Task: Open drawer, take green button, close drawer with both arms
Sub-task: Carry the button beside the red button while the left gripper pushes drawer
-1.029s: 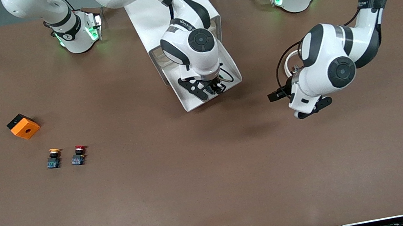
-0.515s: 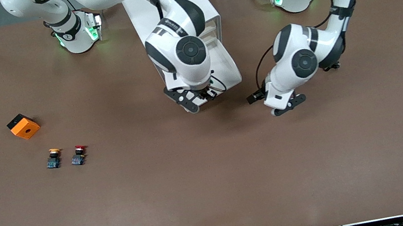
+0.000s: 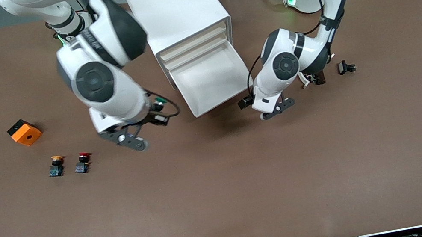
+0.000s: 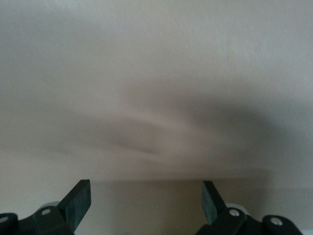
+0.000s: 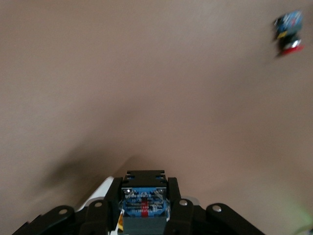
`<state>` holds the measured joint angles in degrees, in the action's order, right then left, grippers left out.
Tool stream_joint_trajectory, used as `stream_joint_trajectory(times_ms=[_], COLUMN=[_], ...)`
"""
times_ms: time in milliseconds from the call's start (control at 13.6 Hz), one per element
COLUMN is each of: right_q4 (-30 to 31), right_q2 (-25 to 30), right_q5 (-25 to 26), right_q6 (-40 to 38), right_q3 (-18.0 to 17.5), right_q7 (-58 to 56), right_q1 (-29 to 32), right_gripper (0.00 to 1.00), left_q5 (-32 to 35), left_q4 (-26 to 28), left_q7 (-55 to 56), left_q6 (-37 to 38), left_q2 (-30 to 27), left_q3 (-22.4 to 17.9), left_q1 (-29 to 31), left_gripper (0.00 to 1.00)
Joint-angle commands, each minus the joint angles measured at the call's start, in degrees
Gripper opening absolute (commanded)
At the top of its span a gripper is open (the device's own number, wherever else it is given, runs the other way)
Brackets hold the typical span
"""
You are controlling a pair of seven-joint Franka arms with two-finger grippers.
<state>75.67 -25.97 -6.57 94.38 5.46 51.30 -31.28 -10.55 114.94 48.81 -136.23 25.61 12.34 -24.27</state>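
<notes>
The white cabinet has its lowest drawer pulled out, and its tray shows nothing inside. My right gripper is over the bare table beside the drawer, toward the right arm's end. It is shut on the button, whose green cap shows. In the right wrist view the button's blue base sits clamped between the fingers of the right gripper. My left gripper hangs open just off the drawer's front corner at the left arm's side. In the left wrist view the left gripper faces a cream surface close up.
An orange block, a yellow-capped button and a red-capped button lie toward the right arm's end. The red-capped button also shows in the right wrist view. A small black part lies near the left arm.
My right gripper has come up out of the drawer with the button and swung toward the right arm's end. My left gripper has moved in toward the drawer's front corner.
</notes>
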Motion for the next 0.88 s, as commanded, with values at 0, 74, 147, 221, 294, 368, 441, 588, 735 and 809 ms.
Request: stream_joint_trajectory(times_ms=[0,74,147,221,294,368,441,588,735,809], right_q4=[8.9,11.3,13.2,13.5,13.4,13.2,13.2,13.6,15.0,17.3], right_q2=[2.4,2.1,1.5,0.0,-1.1,-1.6,-1.6,-1.6,-2.1,-2.2], right_q5=[3.0,3.3,3.4,3.6,3.7,3.9,3.9,3.9,3.9,3.9], right_q6=[7.5,11.9,16.0,18.1,19.3,19.7,19.6,19.2,20.3,22.6], right_q3=[-1.0,-1.0,-1.0,-1.0,-1.0,-1.0,-1.1,-1.0,-1.1,-1.1], right_q7=[-10.1,-13.6,-16.9,-19.6,-22.3,-24.5,-26.5,-29.1,-29.6,-29.6], right_q1=[5.2,7.1,8.9,9.9,11.8,13.2,14.3,15.5,16.7,17.3], right_gripper=[0.00,0.00,0.00,0.00,0.00,0.00,0.00,0.00,0.00,0.00], left_q5=[1.1,1.1,1.1,1.1,1.0,0.5,0.3,0.3,0.3,0.3], left_q4=[0.3,0.3,0.3,0.3,0.3,0.2,0.2,0.2,0.2,0.2], left_q7=[4.4,6.5,7.9,8.7,10.1,11.6,12.9,16.6,20.0,21.4], left_q6=[-0.4,-0.2,-0.1,-0.1,0.0,0.0,0.0,0.0,0.0,0.0], left_q2=[-0.2,-0.1,0.0,0.1,0.1,0.5,0.9,2.1,2.6,2.8], left_q3=[0.0,0.0,0.1,0.1,0.1,0.2,1.2,4.0,5.3,6.5], left_q1=[-3.0,-4.2,-4.9,-5.7,-7.0,-7.6,-7.8,-8.4,-9.4,-9.5], left_gripper=[1.00,1.00,1.00,1.00,1.00,1.00,1.00,1.00,1.00,1.00])
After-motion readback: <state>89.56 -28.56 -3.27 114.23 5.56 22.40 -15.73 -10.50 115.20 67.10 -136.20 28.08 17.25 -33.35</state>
